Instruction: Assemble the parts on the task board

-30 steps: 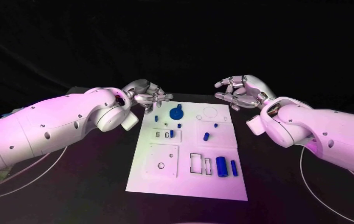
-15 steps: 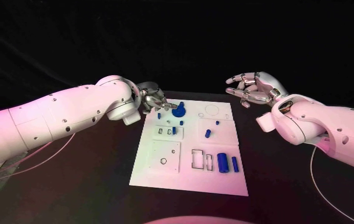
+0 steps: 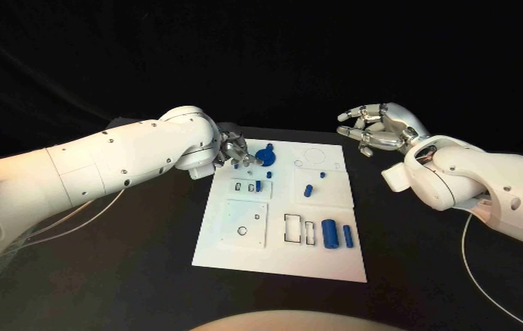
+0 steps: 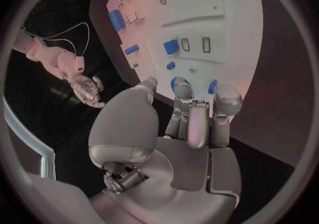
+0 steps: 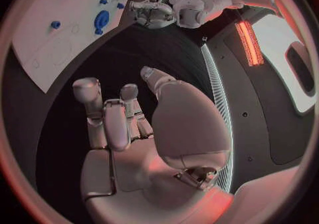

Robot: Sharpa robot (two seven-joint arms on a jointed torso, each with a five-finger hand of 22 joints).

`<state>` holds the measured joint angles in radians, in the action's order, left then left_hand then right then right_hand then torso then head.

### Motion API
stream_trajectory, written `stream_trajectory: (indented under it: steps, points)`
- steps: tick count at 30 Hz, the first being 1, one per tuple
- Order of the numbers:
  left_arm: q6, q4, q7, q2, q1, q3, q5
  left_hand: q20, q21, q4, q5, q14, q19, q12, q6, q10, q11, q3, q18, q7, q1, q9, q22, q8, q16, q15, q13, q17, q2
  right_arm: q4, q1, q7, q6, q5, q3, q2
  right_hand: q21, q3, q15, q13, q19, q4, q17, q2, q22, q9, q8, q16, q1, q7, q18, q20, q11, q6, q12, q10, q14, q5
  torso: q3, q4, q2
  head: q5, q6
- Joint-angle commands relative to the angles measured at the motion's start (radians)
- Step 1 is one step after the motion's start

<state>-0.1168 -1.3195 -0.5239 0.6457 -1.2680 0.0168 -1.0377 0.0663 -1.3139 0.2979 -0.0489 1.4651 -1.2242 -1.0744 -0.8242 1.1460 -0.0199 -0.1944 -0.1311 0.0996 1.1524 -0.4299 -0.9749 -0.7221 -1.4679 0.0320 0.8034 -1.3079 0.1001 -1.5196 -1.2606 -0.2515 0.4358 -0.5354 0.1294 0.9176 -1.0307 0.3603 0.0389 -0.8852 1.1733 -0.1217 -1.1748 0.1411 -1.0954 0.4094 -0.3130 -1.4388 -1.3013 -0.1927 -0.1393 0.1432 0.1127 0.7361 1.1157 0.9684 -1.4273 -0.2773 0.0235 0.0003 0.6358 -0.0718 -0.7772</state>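
Two hands differ: the left hand (image 3: 234, 153) has closed in on the round blue gear part (image 3: 265, 156) at the white task board's (image 3: 251, 252) eleven o'clock, fingers curled, grasp unclear; the right hand (image 3: 370, 131) stays spread, empty.

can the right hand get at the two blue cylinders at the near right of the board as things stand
Probably yes. The right hand hovers off the board's far right corner, holding nothing, fingers apart. The cylinders lie uncovered near the right edge, and the left hand is at the far left, out of the way.
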Motion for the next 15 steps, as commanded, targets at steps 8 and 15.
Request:
stream_trajectory:
  steps: [8, 15]
  points:
    - [-0.120, 0.024, -0.040, -0.035, -0.002, 0.010, -0.023, -0.001, -0.012, -0.003, -0.001, 0.054, -0.013, -0.008, -0.001, 0.003, -0.002, 0.008, 0.018, -0.006, -0.017, -0.006, -0.012, -0.011, -0.007, 0.008, 0.007, -0.074, -0.008, 0.003, 0.004, 0.019, 0.002, -0.011, 0.001, -0.005, 0.012, 0.005, -0.003, 0.009, 0.000, -0.008, 0.005, 0.012, 0.005, -0.003, -0.007, 0.005, 0.013, -0.003, 0.003, -0.002, -0.002, -0.008, 0.000, -0.002, -0.005, -0.021, 0.0039, -0.0001, 0.004, 0.000, -0.012]
    - [-0.140, 0.032, -0.041, -0.051, -0.002, 0.013, -0.023, -0.001, -0.014, -0.003, -0.001, 0.056, -0.014, -0.024, -0.002, 0.015, 0.000, 0.009, 0.018, -0.007, -0.019, -0.010, -0.017, -0.016, -0.011, 0.009, 0.029, -0.081, -0.011, 0.005, 0.005, 0.022, 0.003, -0.011, 0.001, -0.007, 0.015, 0.005, -0.002, 0.010, -0.001, -0.011, 0.006, 0.013, 0.006, -0.004, -0.010, 0.005, 0.016, -0.003, 0.003, -0.002, -0.002, -0.009, 0.001, -0.002, -0.005, -0.029, 0.0072, -0.0032, 0.007, -0.002, -0.013]
